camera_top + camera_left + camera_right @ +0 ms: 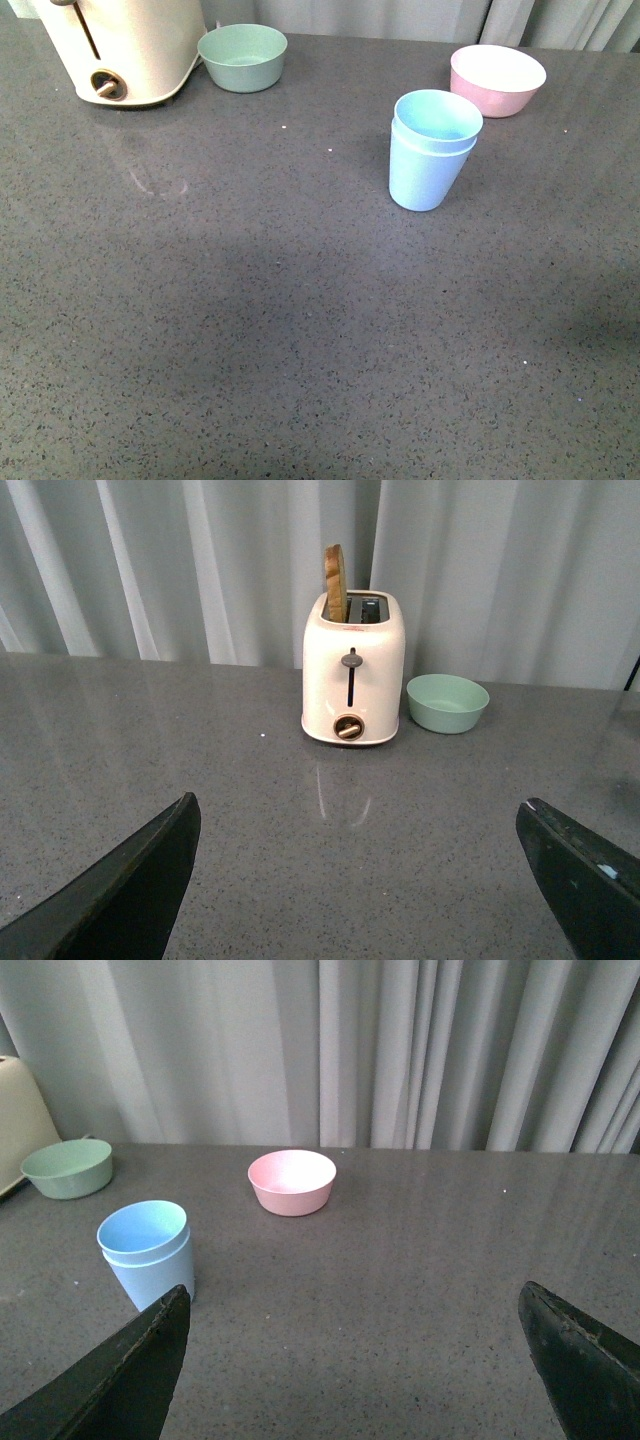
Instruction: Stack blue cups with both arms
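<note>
- A cream toaster (125,45) stands at the far left of the grey table (250,330), with a green bowl (243,57) just beside it.
- A pink bowl (497,79) sits near the blue cups (430,150), behind them.
- The blue cups stand upright on the table, one inside the other.
- The left tool (360,880) is wide open and holds nothing.
- The right tool (360,1360) is wide open and holds nothing too.

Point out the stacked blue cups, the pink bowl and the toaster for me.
blue cups (425,170), front view, outer cup's side wall.
pink bowl (291,1196), right wrist view, outer wall.
toaster (380,670), left wrist view, front face beside the lever.
</note>
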`<move>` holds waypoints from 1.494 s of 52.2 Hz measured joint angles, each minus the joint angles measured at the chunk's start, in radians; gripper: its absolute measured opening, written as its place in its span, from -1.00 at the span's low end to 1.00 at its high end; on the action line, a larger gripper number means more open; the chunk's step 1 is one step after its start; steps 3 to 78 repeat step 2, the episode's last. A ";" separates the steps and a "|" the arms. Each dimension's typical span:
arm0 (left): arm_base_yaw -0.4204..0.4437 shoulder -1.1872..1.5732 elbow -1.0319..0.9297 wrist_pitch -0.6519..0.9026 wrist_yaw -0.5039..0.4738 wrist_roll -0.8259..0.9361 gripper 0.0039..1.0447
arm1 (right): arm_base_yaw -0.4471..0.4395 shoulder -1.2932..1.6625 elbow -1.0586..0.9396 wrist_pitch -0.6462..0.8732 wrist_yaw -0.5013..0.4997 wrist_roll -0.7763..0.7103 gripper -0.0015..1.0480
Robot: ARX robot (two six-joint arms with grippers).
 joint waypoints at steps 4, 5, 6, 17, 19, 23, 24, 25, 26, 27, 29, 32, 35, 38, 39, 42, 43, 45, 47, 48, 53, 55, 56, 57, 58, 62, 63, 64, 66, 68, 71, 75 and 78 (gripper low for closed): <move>0.000 0.000 0.000 0.000 0.000 0.000 0.84 | 0.000 0.000 0.000 0.000 0.000 0.000 0.83; 0.000 0.000 0.000 0.000 0.000 0.000 0.84 | 0.000 0.000 0.000 0.000 0.000 0.000 0.83; 0.000 0.000 0.000 0.000 0.000 0.000 0.84 | 0.000 0.000 0.000 0.000 0.000 0.000 0.83; 0.000 0.000 0.000 0.000 0.000 0.000 0.84 | 0.000 0.000 0.000 0.000 0.000 0.000 0.83; 0.000 0.000 0.000 0.000 0.000 0.000 0.84 | 0.000 0.000 0.000 0.000 0.000 0.000 0.83; 0.000 0.000 0.000 0.000 0.000 0.000 0.84 | 0.000 0.000 0.000 0.000 0.000 0.000 0.83; 0.000 0.000 0.000 0.000 0.000 0.000 0.84 | 0.000 0.000 0.000 0.000 0.000 0.000 0.83; 0.000 0.000 0.000 0.000 0.000 0.000 0.84 | 0.000 0.000 0.000 0.000 0.000 0.000 0.83; 0.000 0.000 0.000 0.000 0.000 0.000 0.84 | 0.000 0.000 0.000 0.000 0.000 0.000 0.83; 0.000 0.000 0.000 0.000 0.000 0.000 0.84 | 0.000 0.000 0.000 0.000 0.000 0.000 0.83; 0.000 0.000 0.000 0.000 0.000 0.000 0.84 | 0.000 0.000 0.000 0.000 0.000 0.000 0.83; 0.000 0.000 0.000 0.000 0.000 0.000 0.84 | 0.000 0.000 0.000 0.000 0.000 0.000 0.83; 0.000 0.000 0.000 0.000 0.000 0.000 0.84 | 0.000 0.000 0.000 0.000 0.000 0.000 0.83; 0.000 0.000 0.000 0.000 0.000 0.000 0.84 | 0.000 0.000 0.000 0.000 0.000 0.000 0.83; 0.000 0.000 0.000 0.000 0.000 0.000 0.84 | 0.000 0.000 0.000 0.000 0.000 0.000 0.83; 0.000 0.000 0.000 0.000 0.000 0.000 0.84 | 0.000 0.000 0.000 0.000 0.000 0.000 0.83; 0.000 0.000 0.000 0.000 0.000 0.000 0.84 | 0.000 0.000 0.000 0.000 0.000 0.000 0.83; 0.000 0.000 0.000 0.000 0.000 0.000 0.84 | 0.000 0.000 0.000 0.000 0.000 0.000 0.83; 0.000 0.000 0.000 0.000 0.000 0.000 0.84 | 0.000 0.000 0.000 0.000 0.000 0.000 0.83; 0.000 0.000 0.000 0.000 0.000 0.000 0.84 | 0.000 0.000 0.000 0.000 0.000 0.000 0.83; 0.000 0.000 0.000 0.000 0.000 0.000 0.84 | 0.000 0.000 0.000 0.000 0.000 0.000 0.83; 0.000 0.000 0.000 0.000 0.000 0.000 0.84 | 0.000 0.000 0.000 0.000 0.000 0.000 0.83; 0.000 0.000 0.000 0.000 0.000 0.000 0.84 | 0.000 0.000 0.000 0.000 0.000 0.000 0.83; 0.000 0.000 0.000 0.000 0.000 0.000 0.84 | 0.000 0.000 0.000 0.000 0.000 0.000 0.83; 0.000 0.000 0.000 0.000 0.000 0.000 0.84 | 0.000 0.000 0.000 0.000 0.000 0.000 0.83; 0.000 0.000 0.000 0.000 0.000 0.000 0.84 | 0.000 0.000 0.000 0.000 0.000 0.000 0.83; 0.000 0.000 0.000 0.000 0.000 0.000 0.84 | 0.000 0.000 0.000 0.000 0.000 0.000 0.83; 0.000 0.000 0.000 0.000 0.000 0.000 0.84 | 0.000 0.000 0.000 0.000 0.000 0.000 0.83; 0.000 0.000 0.000 0.000 0.000 0.000 0.84 | 0.000 0.000 0.000 0.000 0.000 0.000 0.83; 0.000 0.000 0.000 0.000 0.000 0.000 0.84 | 0.000 0.000 0.000 0.000 0.000 0.000 0.83; 0.000 0.000 0.000 0.000 0.000 0.000 0.84 | 0.000 0.000 0.000 0.000 0.000 0.000 0.83; 0.000 0.000 0.000 0.000 0.000 0.000 0.84 | 0.000 0.000 0.000 0.000 0.000 0.000 0.83; 0.000 0.000 0.000 0.000 0.000 0.000 0.84 | 0.000 0.000 0.000 0.000 0.000 0.000 0.83</move>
